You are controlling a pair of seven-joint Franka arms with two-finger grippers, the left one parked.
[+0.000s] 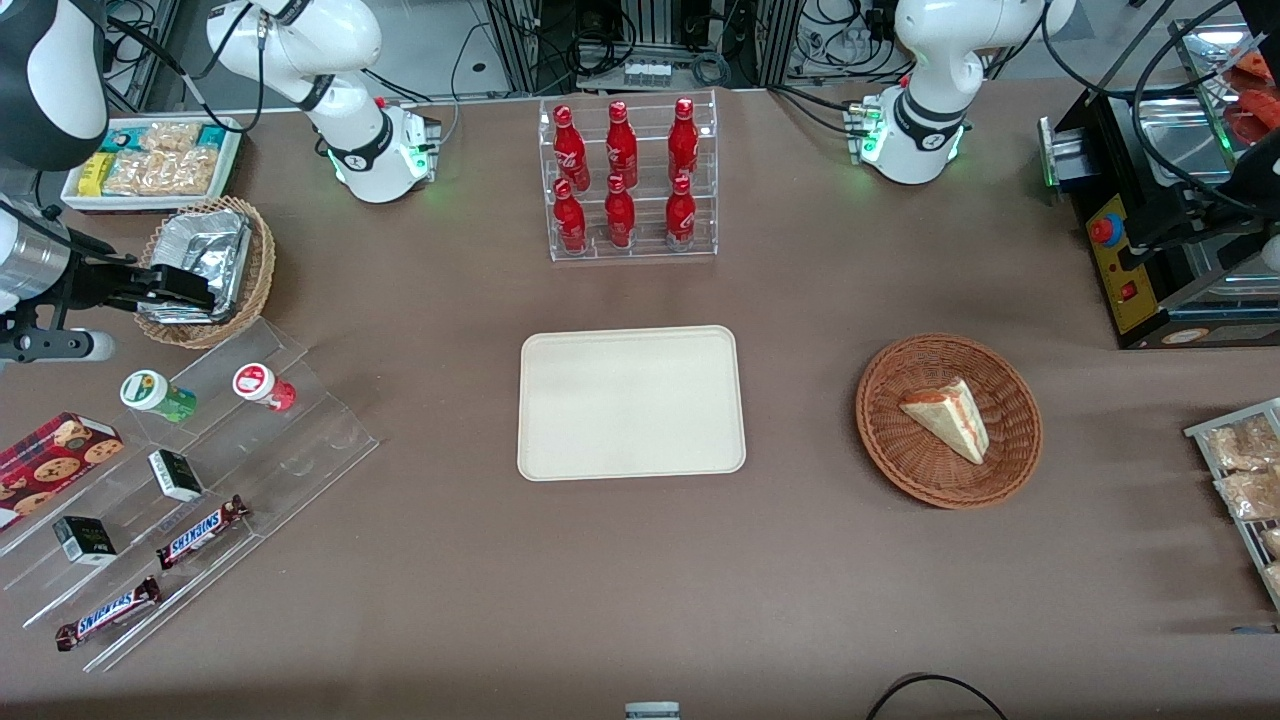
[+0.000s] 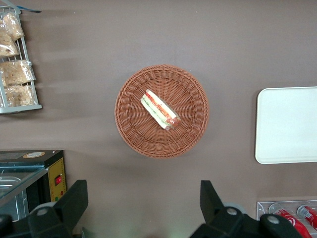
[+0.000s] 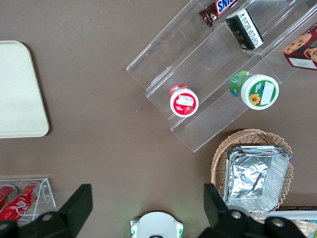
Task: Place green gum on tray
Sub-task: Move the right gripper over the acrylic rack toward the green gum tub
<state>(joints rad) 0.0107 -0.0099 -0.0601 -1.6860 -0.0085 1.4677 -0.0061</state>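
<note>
The green gum is a small green canister with a white lid. It stands upright on a clear stepped stand, beside a like red canister. Both show in the right wrist view, the green gum and the red canister. The cream tray lies flat and bare at the table's middle; its corner shows in the right wrist view. My gripper hangs open and empty, high over the table beside the foil basket, farther from the front camera than the gum. In the right wrist view the gripper has its fingers wide apart.
The clear stand also holds Snickers bars, small dark boxes and a cookie box. A wicker basket holds foil trays. A rack of red bottles stands farther back. A wicker basket with a sandwich lies toward the parked arm's end.
</note>
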